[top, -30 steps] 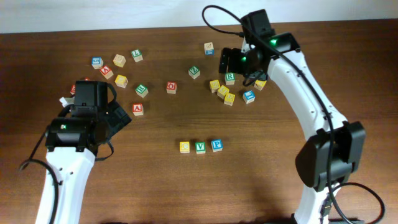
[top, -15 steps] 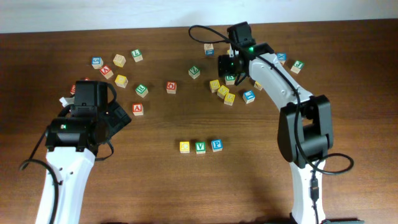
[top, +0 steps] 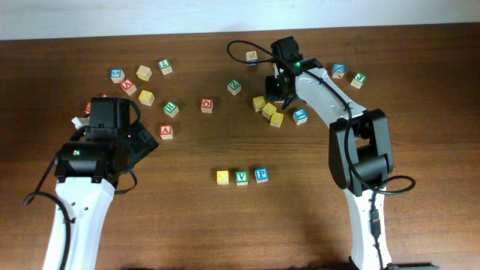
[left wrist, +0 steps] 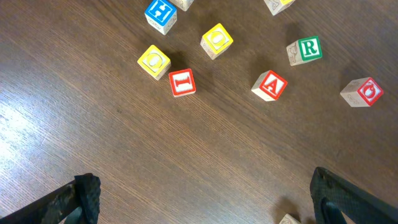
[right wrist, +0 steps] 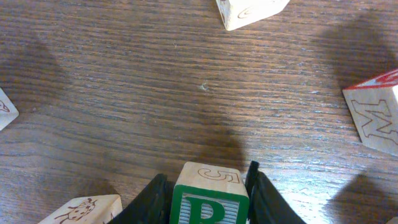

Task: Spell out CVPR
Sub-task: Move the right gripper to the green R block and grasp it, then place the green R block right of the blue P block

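Note:
A yellow C [top: 223, 177], a green V [top: 241, 178] and a blue P [top: 261, 175] stand side by side in a row at the table's middle front. At the back, my right gripper [top: 279, 88] reaches down into a cluster of cubes and covers the green R from above. The right wrist view shows the green R cube [right wrist: 209, 198] between the black fingers [right wrist: 153, 200], which press on both of its sides; the right gripper [right wrist: 207, 190] is shut on it. At the left, my left gripper [top: 144, 139] hovers wide open over bare wood, with nothing between its fingers [left wrist: 86, 194].
Yellow cubes [top: 265, 109] and a blue cube [top: 300, 115] crowd just in front of the right gripper. A red M cube [right wrist: 376, 118] lies to its right. Ahead of the left gripper lie another green R cube [left wrist: 305, 50], a red A [left wrist: 270, 85] and several others.
The right arm swung in and lowered its gripper over the cluster, and its jaws closed from wide open onto the green R cube. The left arm has not moved.

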Controlling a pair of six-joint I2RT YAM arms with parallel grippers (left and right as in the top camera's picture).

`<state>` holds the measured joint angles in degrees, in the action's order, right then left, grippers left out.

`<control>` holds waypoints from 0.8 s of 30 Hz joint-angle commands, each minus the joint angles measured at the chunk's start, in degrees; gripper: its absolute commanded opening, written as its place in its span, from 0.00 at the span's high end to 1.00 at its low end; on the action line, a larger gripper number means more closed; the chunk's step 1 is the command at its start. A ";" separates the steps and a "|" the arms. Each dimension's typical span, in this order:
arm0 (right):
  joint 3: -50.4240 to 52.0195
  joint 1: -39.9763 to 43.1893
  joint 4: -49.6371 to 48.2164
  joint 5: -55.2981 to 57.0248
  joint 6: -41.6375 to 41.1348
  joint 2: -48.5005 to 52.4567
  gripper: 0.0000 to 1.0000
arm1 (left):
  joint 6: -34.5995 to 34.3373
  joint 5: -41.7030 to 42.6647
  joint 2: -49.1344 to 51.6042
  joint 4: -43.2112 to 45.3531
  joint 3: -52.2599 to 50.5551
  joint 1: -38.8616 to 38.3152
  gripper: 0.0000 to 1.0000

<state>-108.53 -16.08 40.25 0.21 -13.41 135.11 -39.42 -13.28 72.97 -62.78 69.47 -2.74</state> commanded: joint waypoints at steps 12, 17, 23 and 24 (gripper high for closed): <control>-0.46 0.07 16.28 0.48 -0.13 -23.45 0.81 | 0.68 0.20 -0.02 0.11 0.09 0.28 0.01; -0.24 -0.04 35.15 -2.73 -0.13 -29.88 0.87 | 0.68 0.20 -0.02 0.11 0.09 0.28 0.01; 22.05 -1.62 29.81 -12.22 -0.13 -29.68 0.87 | 0.68 0.20 -0.02 0.11 0.09 0.28 0.01; 25.77 -2.12 26.73 -13.62 -0.17 -29.68 0.87 | 0.68 0.20 -0.02 0.11 0.09 0.28 0.01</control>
<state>-89.65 -16.84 71.00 -7.70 -13.52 105.30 -39.42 -13.28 72.97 -62.81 69.47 -2.74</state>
